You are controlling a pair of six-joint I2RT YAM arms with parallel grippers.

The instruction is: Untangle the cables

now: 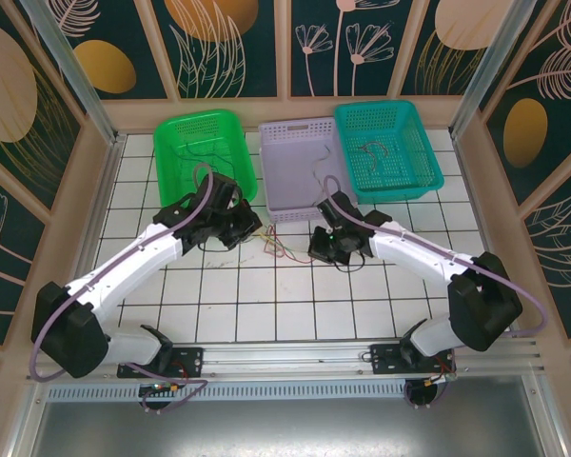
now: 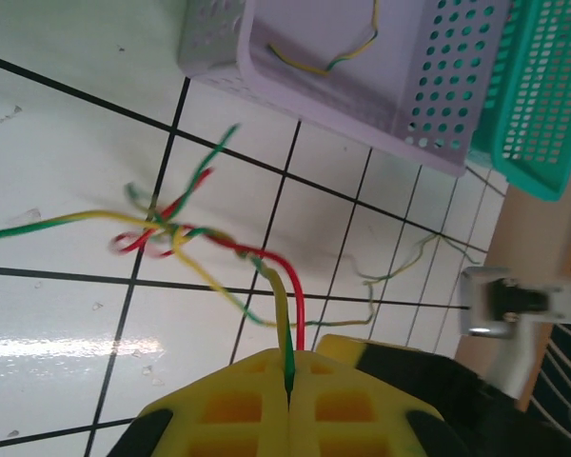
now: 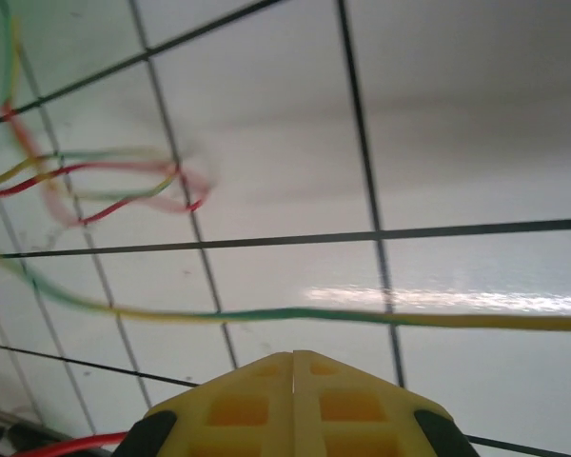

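The cables [image 1: 282, 249] lie as a small knot of thin green, yellow and red wires on the white tiled table, between my two grippers. In the left wrist view the knot [image 2: 169, 230] sits ahead of my left gripper [image 2: 291, 356], whose yellow fingers are shut on a green-and-yellow wire [image 2: 284, 305] leading up into the knot; a red wire [image 2: 299, 309] runs down beside it. My right gripper [image 3: 293, 355] is shut, with nothing visible between its tips. A green-and-yellow wire [image 3: 295, 314] stretches across just in front of it, and the blurred knot [image 3: 114, 186] lies further off to its left.
Three baskets stand at the back: green [image 1: 206, 152], lilac [image 1: 303, 176] and teal [image 1: 388, 148]. The lilac basket [image 2: 428, 114] holds a yellow-green wire [image 2: 328, 59]. The teal basket holds a red wire [image 1: 373, 152]. A loose thin wire [image 2: 414, 262] lies on the tiles near the right arm [image 2: 514, 305].
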